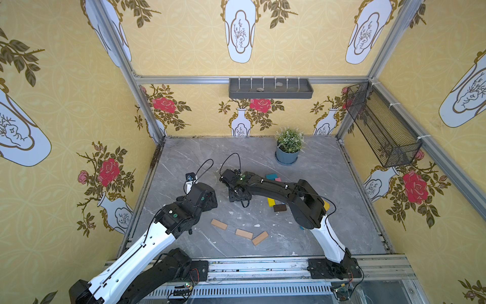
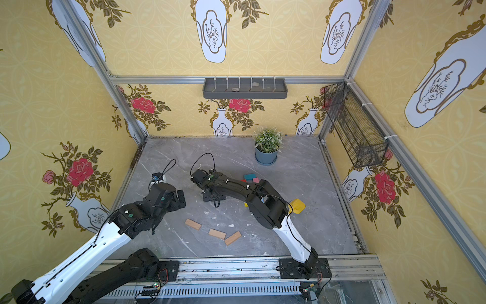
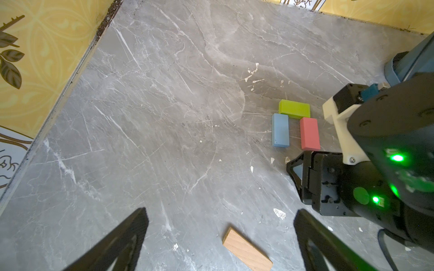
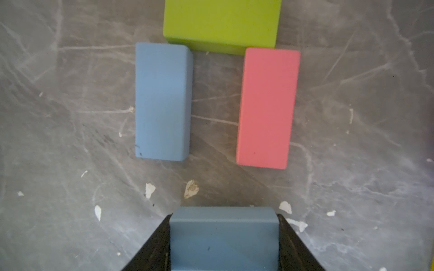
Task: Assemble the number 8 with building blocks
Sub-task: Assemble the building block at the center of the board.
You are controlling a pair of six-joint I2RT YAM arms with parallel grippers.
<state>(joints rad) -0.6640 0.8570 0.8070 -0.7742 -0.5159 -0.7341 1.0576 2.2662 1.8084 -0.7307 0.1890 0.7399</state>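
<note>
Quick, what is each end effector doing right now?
Left end effector: open, empty.
Right end effector: closed on a blue block.

my left arm (image 2: 86, 250) stretches in from the near left over the grey marble tabletop (image 2: 302, 184), and my right arm (image 2: 268, 210) bends across the middle, my right gripper (image 2: 212, 198) pointing down at the surface with its fingertips hidden. three plain tan wooden blocks (image 2: 217, 234) lie flat in a loose row near the front edge, between my arms. beyond my right arm a teal block (image 2: 250, 176), a pink block (image 2: 256, 180) and a red block (image 2: 243, 180) sit close together, a yellow plastic toy tool (image 2: 298, 206) peeks out by the elbow, and a green potted plant (image 2: 266, 155) stands near the back wall.
</note>
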